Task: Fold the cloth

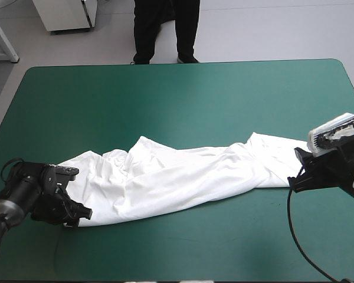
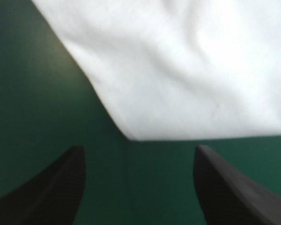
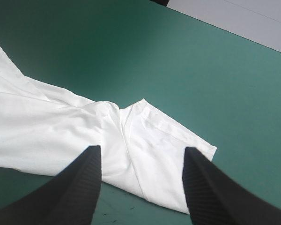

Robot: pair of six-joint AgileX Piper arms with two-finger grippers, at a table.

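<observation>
The white T-shirt point(image 1: 183, 177) lies stretched in a long, wrinkled band across the teal-green table, from near the left side to the right side. My left gripper point(image 1: 82, 215) sits low at the shirt's left end. Its black fingers point(image 2: 61, 183) stand apart, and a corner of the T-shirt point(image 2: 178, 70) lies just ahead of them, not between them. My right gripper point(image 1: 296, 180) hovers at the shirt's right end. Those fingers point(image 3: 79, 183) are spread too, with the T-shirt's point(image 3: 145, 154) hemmed end showing in the gap ahead of them.
Bare teal-green cover point(image 1: 183, 100) stretches from the shirt to the far edge. A narrower strip of cover point(image 1: 212, 247) runs between the shirt and the near edge.
</observation>
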